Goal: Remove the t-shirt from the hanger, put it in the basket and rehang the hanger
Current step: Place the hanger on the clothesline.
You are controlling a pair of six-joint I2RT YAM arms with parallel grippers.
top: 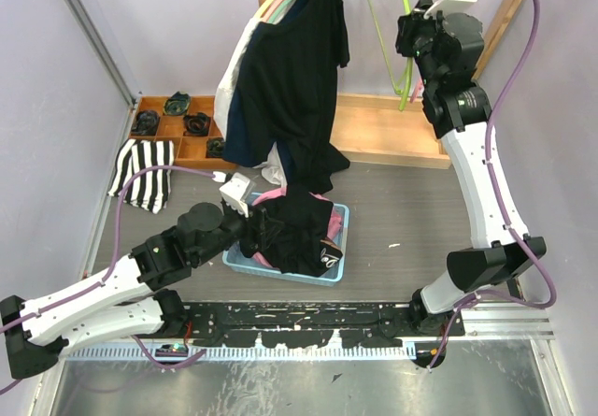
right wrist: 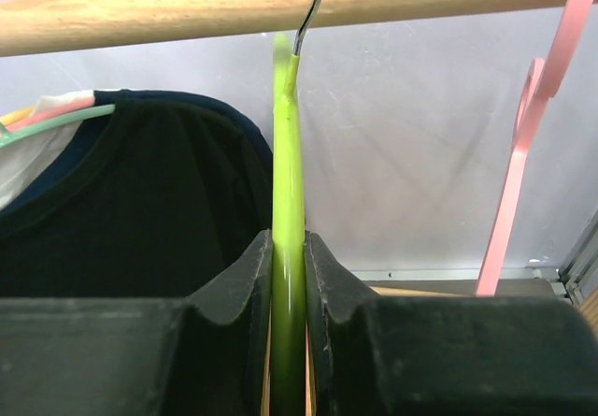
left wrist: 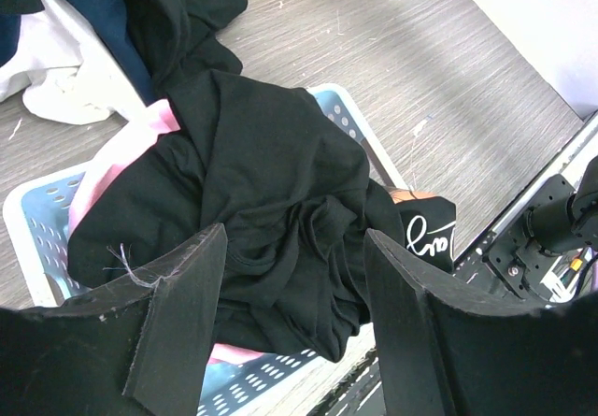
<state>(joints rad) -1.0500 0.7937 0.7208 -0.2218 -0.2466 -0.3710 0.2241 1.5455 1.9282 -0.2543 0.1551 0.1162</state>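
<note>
Plainly, the wooden rail (right wrist: 187, 9) runs crosswise overhead. Well below it, the blue basket (left wrist: 37, 220) holds the heaped black t-shirt (left wrist: 252, 154), directly under the nearer left gripper (left wrist: 297, 248), whose jaws stand released. The green hanger (right wrist: 288, 136) hangs bare and edge-on, clenched in the right gripper (right wrist: 288, 248).

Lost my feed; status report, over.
Left pincer open above black t-shirt in blue basket. Right pincer shut on bare green hanger. Nothing blocking.
</note>
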